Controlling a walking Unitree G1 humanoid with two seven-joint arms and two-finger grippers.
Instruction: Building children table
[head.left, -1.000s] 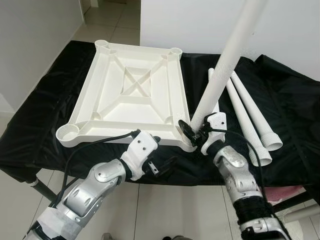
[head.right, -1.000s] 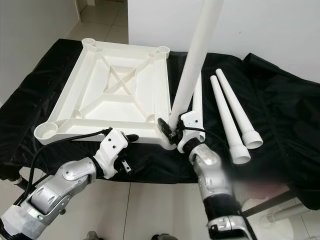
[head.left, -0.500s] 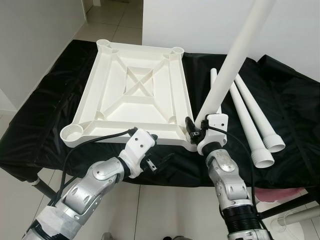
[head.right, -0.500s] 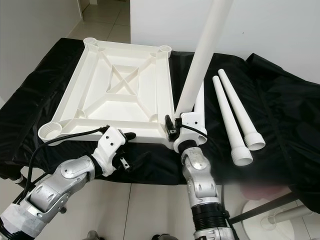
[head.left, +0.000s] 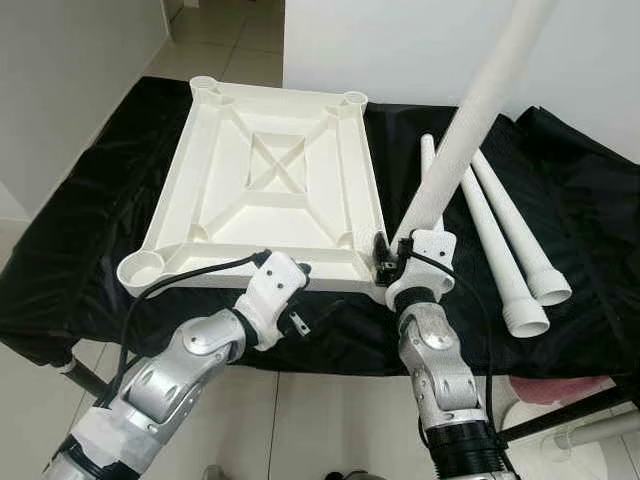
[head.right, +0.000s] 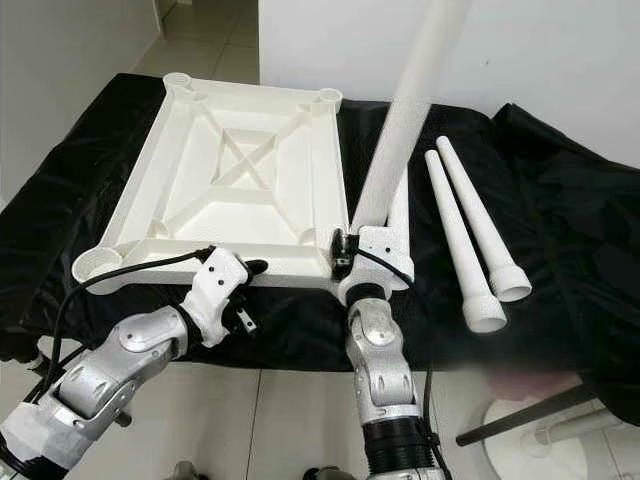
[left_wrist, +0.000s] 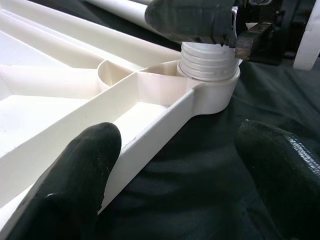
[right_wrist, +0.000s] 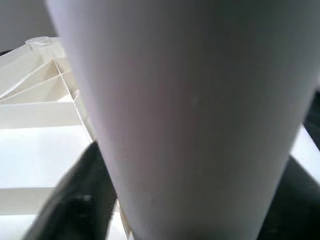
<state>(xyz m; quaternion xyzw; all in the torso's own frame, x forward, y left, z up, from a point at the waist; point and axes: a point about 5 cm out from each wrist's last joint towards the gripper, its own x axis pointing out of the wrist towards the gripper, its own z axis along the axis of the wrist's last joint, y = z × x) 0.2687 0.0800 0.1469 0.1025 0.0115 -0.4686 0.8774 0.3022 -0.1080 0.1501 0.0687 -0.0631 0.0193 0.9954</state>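
The white table top (head.left: 270, 180) lies upside down on the black cloth. My right gripper (head.left: 392, 262) is shut on a white table leg (head.left: 470, 120) that stands up, leaning away to the right. The leg's threaded end (left_wrist: 207, 62) sits in the near right corner socket (left_wrist: 215, 90). In the right wrist view the leg (right_wrist: 190, 115) is very close, with a dark finger (right_wrist: 80, 200) beside it. My left gripper (head.left: 312, 292) is open at the top's near edge, its fingers (left_wrist: 75, 175) on either side of the rim, left of that socket.
Three spare white legs (head.left: 500, 240) lie on the cloth right of the top. The black cloth (head.left: 90, 250) hangs over the table's front edge. Tiled floor lies below, a white wall behind, and a pink object (head.left: 560, 385) sits low at the right.
My right arm has swung left under the corner and the held leg leans a little further to the right. My left gripper has stayed close to the top's near edge.
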